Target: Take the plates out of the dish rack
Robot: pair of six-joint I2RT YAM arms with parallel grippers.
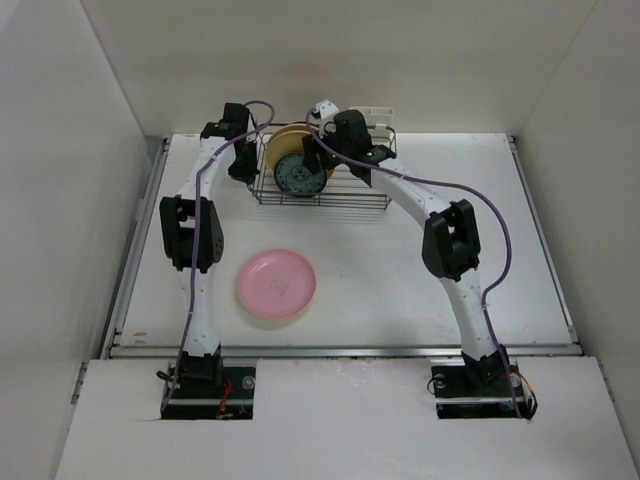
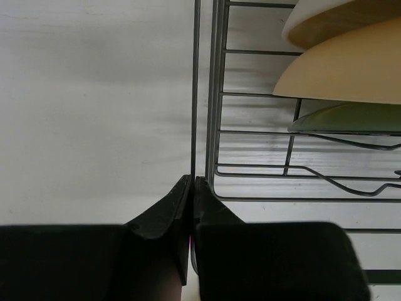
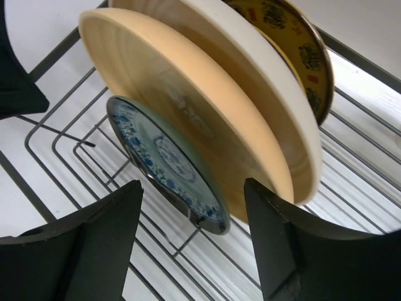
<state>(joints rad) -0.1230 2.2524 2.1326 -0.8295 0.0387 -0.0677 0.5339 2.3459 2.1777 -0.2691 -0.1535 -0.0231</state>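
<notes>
Done: one plate is out. The pink plate (image 1: 277, 287) lies flat on the table (image 1: 400, 280), well apart from both grippers.
To do: four stand on edge in the dish rack (image 1: 350, 197): teal plate (image 3: 163, 157), tan plate (image 3: 175, 94), cream plate (image 3: 263, 75), dark patterned plate (image 3: 307, 50).
Left gripper (image 2: 192, 188): pinched tight on the rack's rim wire, plates off to one side.
Right gripper (image 3: 193, 188): jaws apart and holding nothing, with the teal and tan rims between its fingers.

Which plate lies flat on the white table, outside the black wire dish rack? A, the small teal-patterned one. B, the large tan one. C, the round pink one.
C: the round pink plate lies on the white table; the tan plate and teal-patterned plate stand in the black wire dish rack.
</notes>
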